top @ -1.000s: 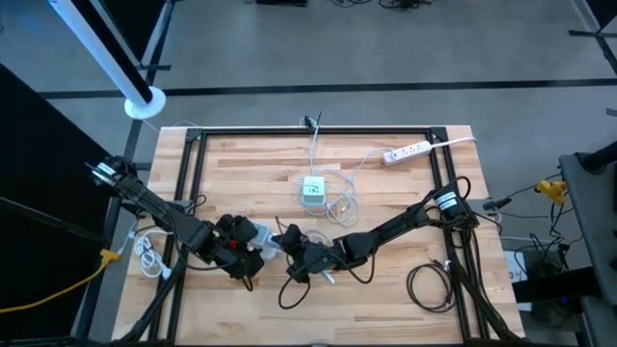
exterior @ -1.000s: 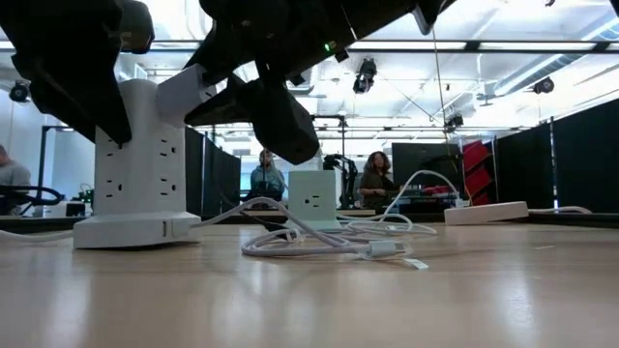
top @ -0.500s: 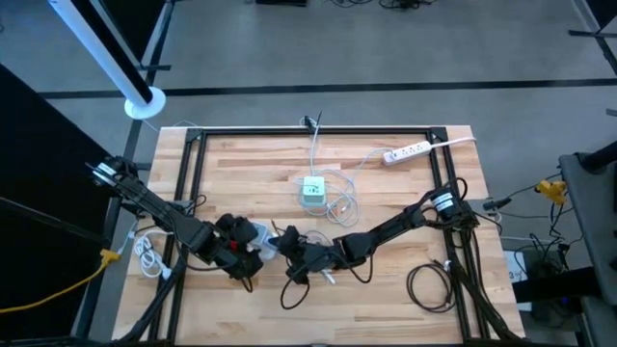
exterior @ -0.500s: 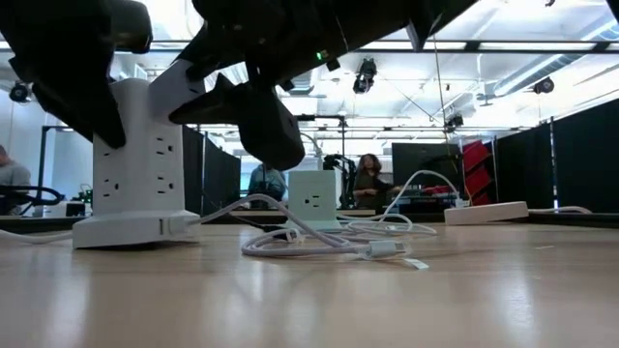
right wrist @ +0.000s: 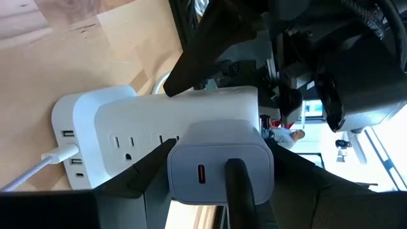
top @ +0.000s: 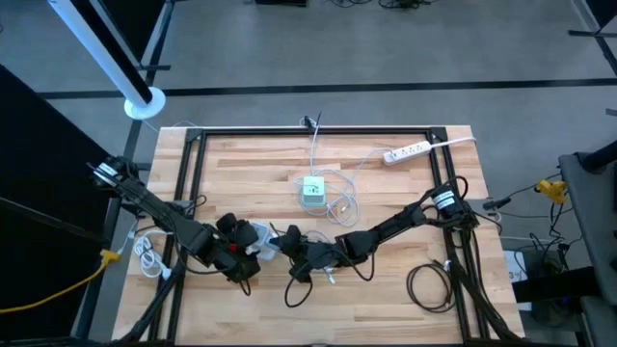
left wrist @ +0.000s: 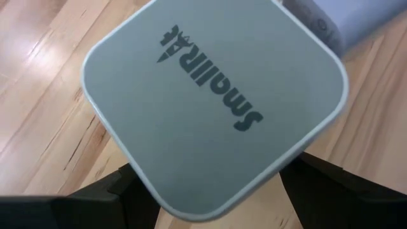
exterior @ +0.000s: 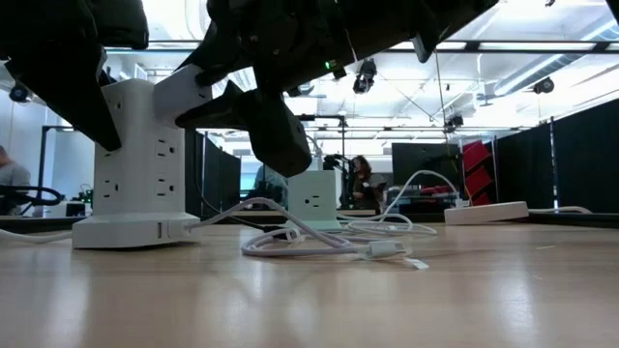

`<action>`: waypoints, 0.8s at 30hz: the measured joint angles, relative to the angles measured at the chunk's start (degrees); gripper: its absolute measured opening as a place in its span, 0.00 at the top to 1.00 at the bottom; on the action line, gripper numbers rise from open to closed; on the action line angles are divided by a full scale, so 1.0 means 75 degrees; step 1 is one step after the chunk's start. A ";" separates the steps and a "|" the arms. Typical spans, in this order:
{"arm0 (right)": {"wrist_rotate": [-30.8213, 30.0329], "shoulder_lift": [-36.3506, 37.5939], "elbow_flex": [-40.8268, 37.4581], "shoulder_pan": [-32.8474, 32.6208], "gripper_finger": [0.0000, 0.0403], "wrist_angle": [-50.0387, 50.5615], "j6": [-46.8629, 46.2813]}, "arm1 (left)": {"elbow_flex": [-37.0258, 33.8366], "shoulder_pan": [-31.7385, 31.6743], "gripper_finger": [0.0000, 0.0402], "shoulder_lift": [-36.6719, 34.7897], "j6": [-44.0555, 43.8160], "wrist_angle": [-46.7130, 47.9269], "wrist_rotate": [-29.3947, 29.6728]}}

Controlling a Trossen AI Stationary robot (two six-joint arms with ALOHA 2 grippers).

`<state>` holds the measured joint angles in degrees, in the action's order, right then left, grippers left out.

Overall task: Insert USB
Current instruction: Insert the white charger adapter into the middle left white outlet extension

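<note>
Matt white plastic power tower [exterior: 135,159]; wood table [top: 386,202].

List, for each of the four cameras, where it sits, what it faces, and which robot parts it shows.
High: overhead, straight down on the table; both arms.
Low: table height, facing the room; power tower, arms above.
Left wrist: over the tower's top; left hand around it.
Right wrist: toward the tower's sockets; right hand holding a white charger.
All four share the tower.

Bright overhead ceiling lights [exterior: 542,58]; arms backlit dark in low view; wrist close-ups slightly soft.
</note>
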<state>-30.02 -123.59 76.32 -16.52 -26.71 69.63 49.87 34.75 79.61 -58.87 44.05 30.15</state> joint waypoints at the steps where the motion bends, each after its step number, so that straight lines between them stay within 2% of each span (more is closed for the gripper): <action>1: -0.0001 0.0000 -0.0050 0.0009 0.53 -0.0022 0.0000 | 0.0000 0.0011 0.32 0.0000 0.0006 0.0000 0.0000; 24: 0.0359 0.0006 -0.0243 0.0188 0.52 -0.0409 -0.0461 | -0.0003 0.0034 0.32 -0.0003 -0.0021 0.0012 0.0018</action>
<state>-27.33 -123.55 74.50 -15.11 -29.78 66.17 49.84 35.00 79.59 -59.02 44.14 30.29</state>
